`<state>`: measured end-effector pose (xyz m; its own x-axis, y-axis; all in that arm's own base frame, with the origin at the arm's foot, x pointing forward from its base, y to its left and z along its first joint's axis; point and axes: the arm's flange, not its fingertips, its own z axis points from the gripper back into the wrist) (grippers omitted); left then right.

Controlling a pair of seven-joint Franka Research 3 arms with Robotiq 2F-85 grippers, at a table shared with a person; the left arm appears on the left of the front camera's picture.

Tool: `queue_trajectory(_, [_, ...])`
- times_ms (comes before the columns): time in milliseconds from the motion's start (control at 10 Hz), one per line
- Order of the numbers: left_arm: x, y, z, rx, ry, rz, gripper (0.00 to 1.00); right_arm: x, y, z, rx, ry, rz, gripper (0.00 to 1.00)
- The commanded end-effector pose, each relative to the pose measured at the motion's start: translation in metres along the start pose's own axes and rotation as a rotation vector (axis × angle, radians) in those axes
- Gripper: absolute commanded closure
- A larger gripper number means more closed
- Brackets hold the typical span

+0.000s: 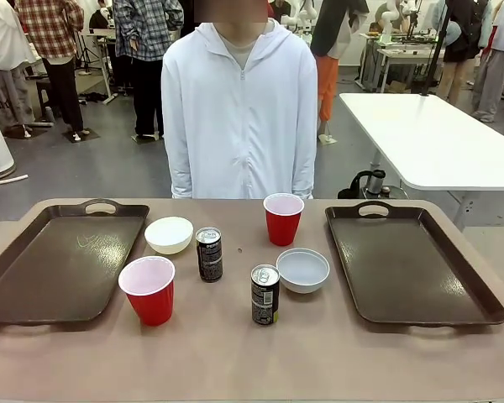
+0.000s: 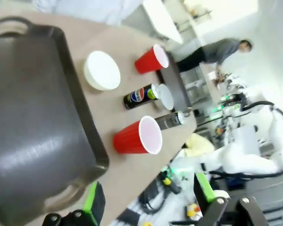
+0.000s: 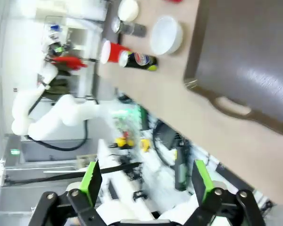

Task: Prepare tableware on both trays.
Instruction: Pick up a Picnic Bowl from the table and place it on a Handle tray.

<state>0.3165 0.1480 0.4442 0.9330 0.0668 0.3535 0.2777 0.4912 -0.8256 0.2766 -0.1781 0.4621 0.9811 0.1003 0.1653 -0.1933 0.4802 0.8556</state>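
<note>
Two dark brown trays lie bare on the table, the left tray (image 1: 59, 260) and the right tray (image 1: 412, 264). Between them stand two red cups (image 1: 149, 290) (image 1: 283, 218), two whitish bowls (image 1: 169, 234) (image 1: 302, 269) and two dark cans (image 1: 208, 253) (image 1: 265, 294). My left gripper (image 2: 148, 197) hangs open short of the left tray (image 2: 28, 117), holding nothing. My right gripper (image 3: 146, 183) is open too, off the table's near edge beside the right tray (image 3: 250, 61), with a bowl (image 3: 166, 35) and a can (image 3: 139, 60) farther off.
A person in a white hooded jacket (image 1: 239, 109) stands at the far side of the table, hands down. A white table (image 1: 437, 138) stands behind at the right. Bare tabletop (image 1: 252, 361) runs along the near edge.
</note>
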Motion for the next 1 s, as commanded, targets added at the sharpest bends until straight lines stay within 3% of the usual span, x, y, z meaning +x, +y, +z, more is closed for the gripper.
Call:
queue_trajectory(0, [0.004, 0.025, 0.01, -0.031, 0.016, 0.081, 0.0, 0.01, -0.021, 0.014, 0.091, -0.01, -0.092, 0.0])
queue_trajectory(400, [-0.009, 0.022, 0.011, 0.002, -0.006, 0.092, 0.0, 0.006, -0.041, 0.025, 0.071, -0.028, -0.217, 0.0])
queue_trajectory(700, [-0.013, 0.003, 0.001, 0.102, 0.034, 0.039, 0.0, 0.014, -0.044, 0.02, 0.027, -0.021, -0.2, 0.0])
queue_trajectory(900, [-0.004, 0.016, 0.007, 0.031, 0.039, 0.093, 0.0, 0.005, -0.045, 0.021, 0.052, 0.0, -0.214, 0.0])
